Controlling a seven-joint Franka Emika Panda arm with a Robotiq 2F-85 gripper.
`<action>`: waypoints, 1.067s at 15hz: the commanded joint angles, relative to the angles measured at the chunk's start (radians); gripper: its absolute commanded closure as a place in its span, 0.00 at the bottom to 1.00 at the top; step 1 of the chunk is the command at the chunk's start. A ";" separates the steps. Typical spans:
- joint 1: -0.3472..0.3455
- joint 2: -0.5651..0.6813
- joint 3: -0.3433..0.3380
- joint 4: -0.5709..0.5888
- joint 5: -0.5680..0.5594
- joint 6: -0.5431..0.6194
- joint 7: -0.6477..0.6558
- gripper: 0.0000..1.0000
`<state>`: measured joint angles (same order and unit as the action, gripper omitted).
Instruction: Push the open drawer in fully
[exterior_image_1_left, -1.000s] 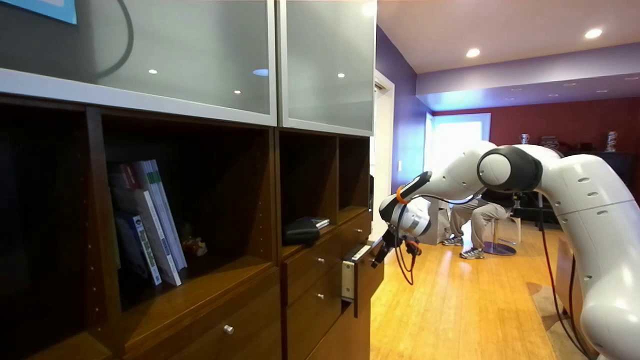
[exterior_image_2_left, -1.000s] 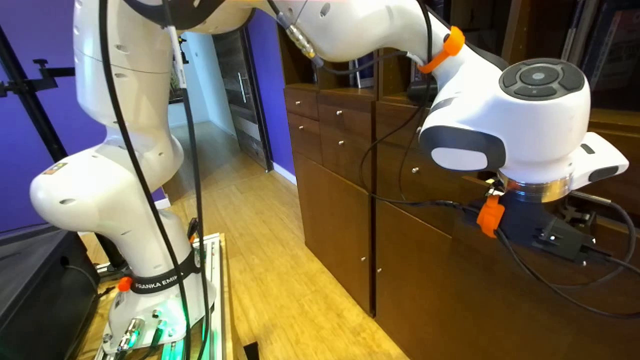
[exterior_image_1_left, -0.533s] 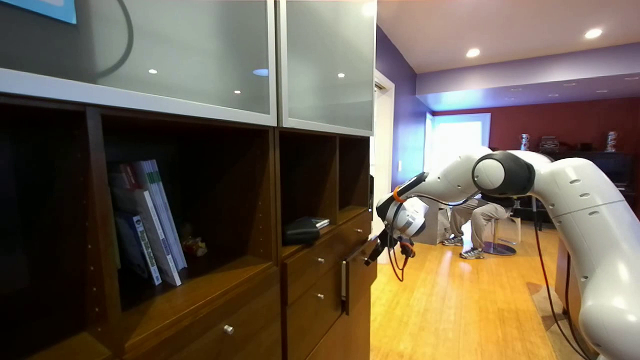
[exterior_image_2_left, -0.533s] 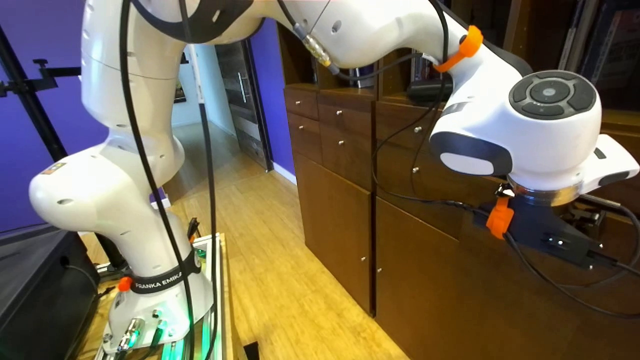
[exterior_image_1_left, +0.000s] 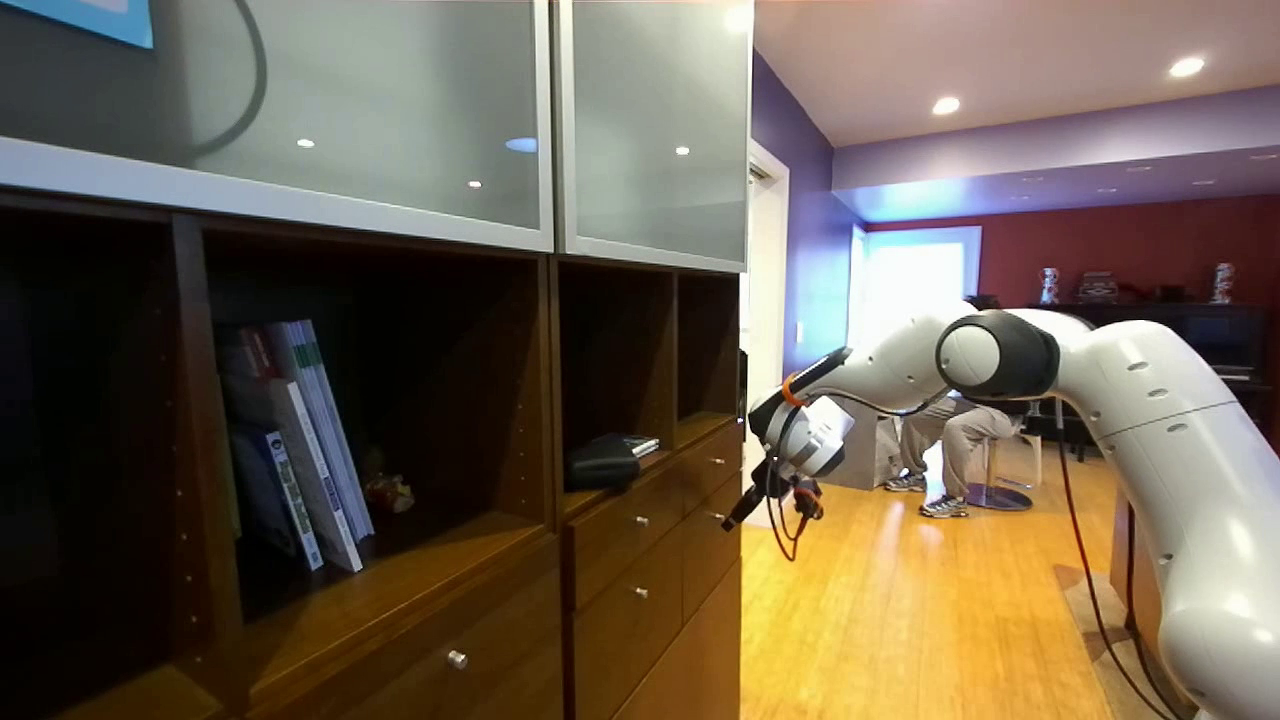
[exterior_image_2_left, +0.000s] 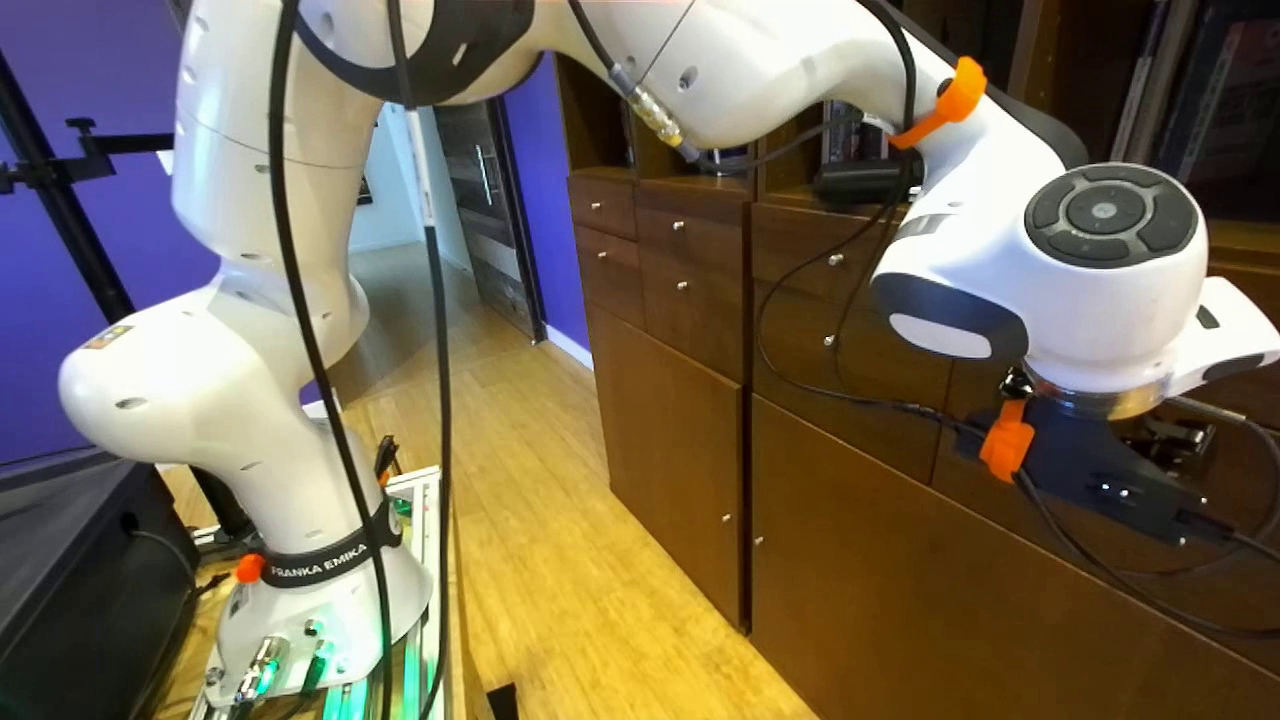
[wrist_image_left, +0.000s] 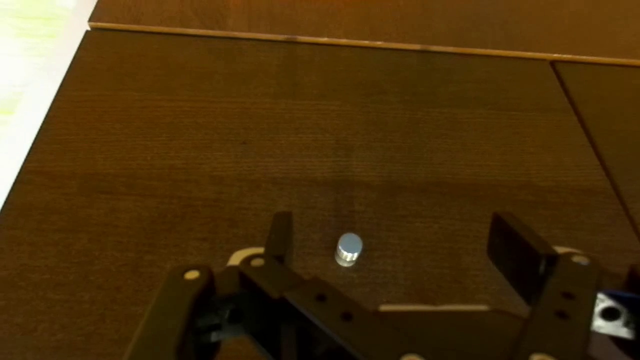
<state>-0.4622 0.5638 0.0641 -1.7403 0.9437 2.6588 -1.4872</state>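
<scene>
sitting flush in the cabinet (exterior_image_1_left: 553, 400), the drawer (exterior_image_1_left: 712, 552) looks all the way in. the gripper (wrist_image_left: 397, 240) is spread wide right by it, and in the wrist view the knob (wrist_image_left: 349, 246) shows between the fingers (wrist_image_left: 278, 237), closer to one. can't tell if they're touching anything tbh.

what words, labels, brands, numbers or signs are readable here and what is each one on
"FRANKA EMIKA": on the black band around the robot arm's base, in an exterior view.
Too small or blurred to read: any print on the book spines in both exterior views, the arm sticker and button pad.
Wrist view: no readable text.
</scene>
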 joint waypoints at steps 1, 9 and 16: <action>0.058 -0.030 -0.074 -0.042 -0.056 0.002 0.094 0.00; 0.202 -0.293 -0.263 -0.296 -0.576 -0.093 0.658 0.00; 0.233 -0.582 -0.242 -0.367 -0.805 -0.485 0.999 0.00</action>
<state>-0.2528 0.1225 -0.1877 -2.0409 0.1874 2.3054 -0.5981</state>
